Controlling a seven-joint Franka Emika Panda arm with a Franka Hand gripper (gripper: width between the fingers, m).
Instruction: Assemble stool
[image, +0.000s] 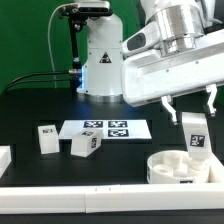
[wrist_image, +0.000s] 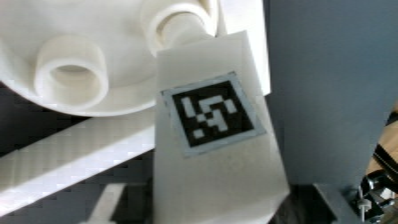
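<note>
My gripper (image: 189, 108) is shut on a white stool leg (image: 195, 134) and holds it upright at the exterior view's right. The leg's lower end reaches the round white seat disc (image: 180, 168); whether it touches the disc I cannot tell. In the wrist view the held leg (wrist_image: 222, 140) shows its black-and-white tag and runs out from my gripper (wrist_image: 217, 208) toward the seat disc (wrist_image: 89, 85), next to one of the disc's round sockets (wrist_image: 75, 66). Two more legs (image: 47, 138) (image: 85, 145) lie loose on the black table at the exterior view's left.
The marker board (image: 105, 129) lies flat behind the loose legs. A long white rail (image: 80, 200) runs along the table's front edge, also seen as the rail (wrist_image: 71, 168) in the wrist view. The arm's white base (image: 100, 60) stands at the back.
</note>
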